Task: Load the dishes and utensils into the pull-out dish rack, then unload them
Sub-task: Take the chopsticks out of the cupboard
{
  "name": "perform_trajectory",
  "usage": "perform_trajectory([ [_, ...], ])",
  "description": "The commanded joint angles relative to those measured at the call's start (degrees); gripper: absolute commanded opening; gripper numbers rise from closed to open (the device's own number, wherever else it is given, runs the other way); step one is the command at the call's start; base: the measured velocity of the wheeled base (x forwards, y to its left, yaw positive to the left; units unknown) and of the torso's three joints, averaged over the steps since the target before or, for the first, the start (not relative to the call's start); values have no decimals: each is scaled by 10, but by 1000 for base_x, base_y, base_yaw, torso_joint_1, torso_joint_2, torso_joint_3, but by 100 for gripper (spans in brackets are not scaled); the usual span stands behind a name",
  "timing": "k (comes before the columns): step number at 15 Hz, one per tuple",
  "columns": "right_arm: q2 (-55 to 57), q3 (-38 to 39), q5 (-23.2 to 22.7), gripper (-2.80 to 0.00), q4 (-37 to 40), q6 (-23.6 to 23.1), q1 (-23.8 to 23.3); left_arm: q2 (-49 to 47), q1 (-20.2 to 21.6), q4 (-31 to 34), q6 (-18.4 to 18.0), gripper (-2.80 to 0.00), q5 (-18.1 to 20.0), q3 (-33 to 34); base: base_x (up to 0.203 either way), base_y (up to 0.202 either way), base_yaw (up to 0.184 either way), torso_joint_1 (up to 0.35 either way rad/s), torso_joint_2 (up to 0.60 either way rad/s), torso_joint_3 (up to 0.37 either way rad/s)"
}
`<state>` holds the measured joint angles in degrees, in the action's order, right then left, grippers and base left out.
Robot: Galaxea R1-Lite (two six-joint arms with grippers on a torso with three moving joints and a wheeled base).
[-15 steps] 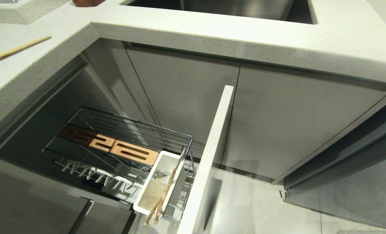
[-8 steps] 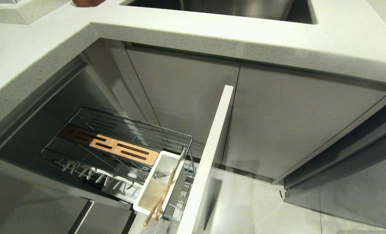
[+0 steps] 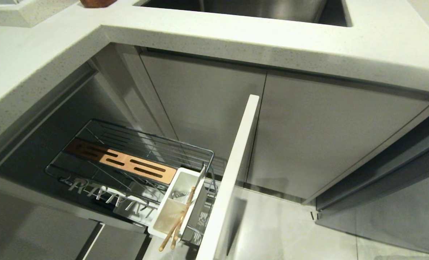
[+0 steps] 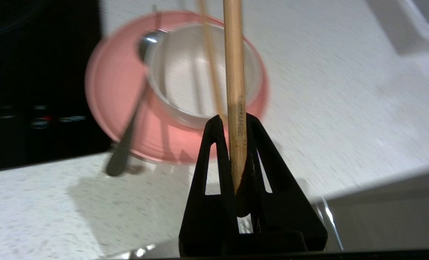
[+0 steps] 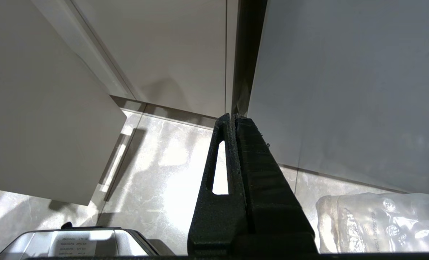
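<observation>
My left gripper is shut on the thick end of a light-wood chopstick, held over the white counter. Beyond it sits the pink plate with the cream bowl on it. A metal spoon lies beside the bowl, its handle over the plate's edge. The pull-out dish rack stands open in the head view, and light-wood chopsticks lean in its white caddy. My right gripper hangs shut and empty beside the cabinet fronts. Neither arm shows in the head view.
The rack's pale front panel juts out toward me. The speckled counter overhangs the rack, with the steel sink behind. A black cooktop borders the plate. A clear plastic bag lies on the floor.
A second ago the held chopstick's end showed over the counter at the head view's left edge; it has swung out of that view. The rack and its contents have not moved.
</observation>
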<state>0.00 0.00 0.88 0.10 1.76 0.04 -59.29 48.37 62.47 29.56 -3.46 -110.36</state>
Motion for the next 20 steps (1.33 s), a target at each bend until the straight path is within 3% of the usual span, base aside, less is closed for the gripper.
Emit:
perform_trajectory([
  [1, 0, 1, 0, -280, 0, 0, 0, -22, 26, 1, 16, -280, -10, 2, 0, 0, 0, 0, 0, 0],
  [3, 0, 1, 0, -280, 0, 0, 0, -50, 43, -20, 33, -280, -19, 6, 0, 0, 0, 0, 0, 0],
  [8, 0, 1, 0, -280, 0, 0, 0, -110, 78, -55, 35, -280, -24, 28, 0, 0, 0, 0, 0, 0],
  [20, 0, 1, 0, -280, 0, 0, 0, -121, 81, -86, 33, -280, -5, 101, 0, 0, 0, 0, 0, 0],
])
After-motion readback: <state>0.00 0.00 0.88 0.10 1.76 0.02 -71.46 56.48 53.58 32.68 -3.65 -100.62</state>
